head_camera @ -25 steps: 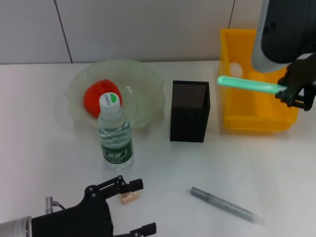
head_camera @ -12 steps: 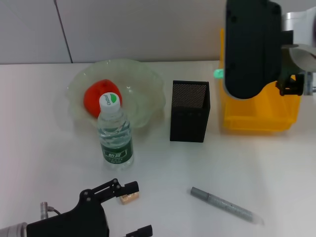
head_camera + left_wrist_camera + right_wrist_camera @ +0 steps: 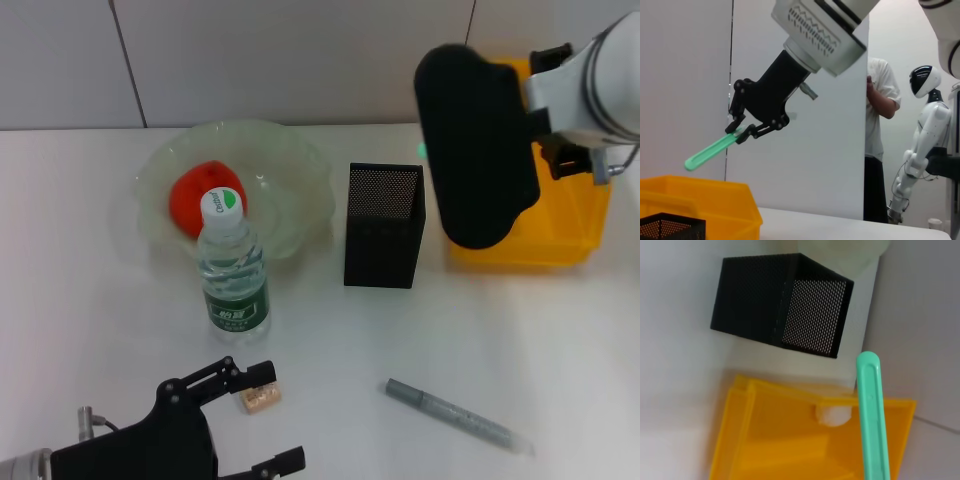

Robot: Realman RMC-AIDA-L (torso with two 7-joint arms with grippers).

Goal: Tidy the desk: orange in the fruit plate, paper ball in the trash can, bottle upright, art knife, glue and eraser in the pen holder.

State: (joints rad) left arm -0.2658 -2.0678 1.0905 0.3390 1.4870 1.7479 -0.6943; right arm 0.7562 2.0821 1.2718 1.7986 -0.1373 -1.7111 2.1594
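While the left gripper (image 3: 262, 418) is held low at the near table edge with its black fingers spread apart, a tiny tan eraser (image 3: 261, 399) is seen just beside its upper fingertip. Behind them, a clear ribbed bottle (image 3: 232, 270) stands upright before the wavy translucent fruit plate (image 3: 290, 150), in which the wrinkled red-orange orange (image 3: 192, 195) lies. A square black mesh pen holder (image 3: 384, 226) stands mid-table, and a grey speckled pen (image 3: 455, 415) lies nearer. Over the yellow plastic trash can (image 3: 575, 231), where the white paper ball (image 3: 833, 414) rests, a flat green art knife (image 3: 712, 149) is clamped by the right gripper (image 3: 742, 131).
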